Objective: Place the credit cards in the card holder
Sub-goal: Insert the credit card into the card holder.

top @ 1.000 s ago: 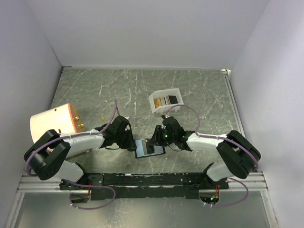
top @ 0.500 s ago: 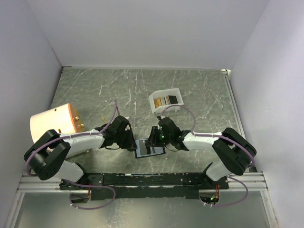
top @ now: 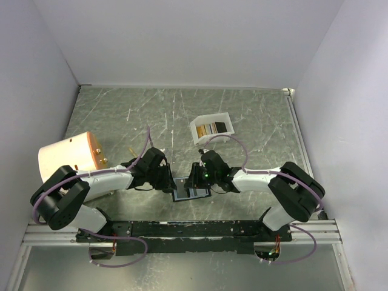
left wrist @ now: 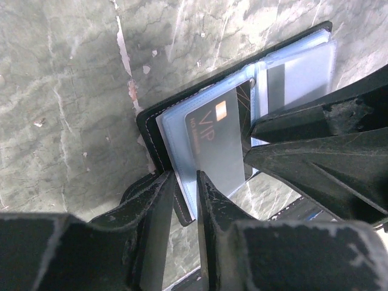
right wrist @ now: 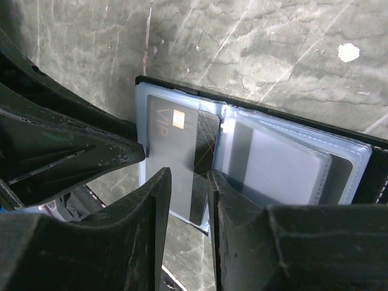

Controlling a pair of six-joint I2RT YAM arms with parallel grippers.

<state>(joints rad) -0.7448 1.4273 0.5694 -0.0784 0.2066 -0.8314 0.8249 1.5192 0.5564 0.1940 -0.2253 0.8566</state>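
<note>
The card holder [top: 191,193] lies open near the table's front edge, black outside and pale blue inside [left wrist: 303,66] [right wrist: 285,163]. A dark card marked VIP [left wrist: 212,139] [right wrist: 173,145] sits partly inside its left-hand pocket, its black end sticking out. My left gripper [top: 171,183] [left wrist: 186,182] is open a little, its jaws astride the holder's left edge. My right gripper [top: 195,177] [right wrist: 189,182] is open part way, fingertips just over the card's protruding end, holding nothing. More credit cards [top: 213,128], gold-tan and dark, stand in a white box.
The white box [top: 195,132] sits behind the holder, right of centre. A cream cylinder [top: 63,159] lies at the left beside my left arm. Each wrist view shows the other gripper's dark fingers [left wrist: 315,139] [right wrist: 60,157] close by. White walls enclose the table.
My right gripper has moved left, over the holder and the card. The holder has stayed where it was. My left gripper stays in place and its jaws have eased apart.
</note>
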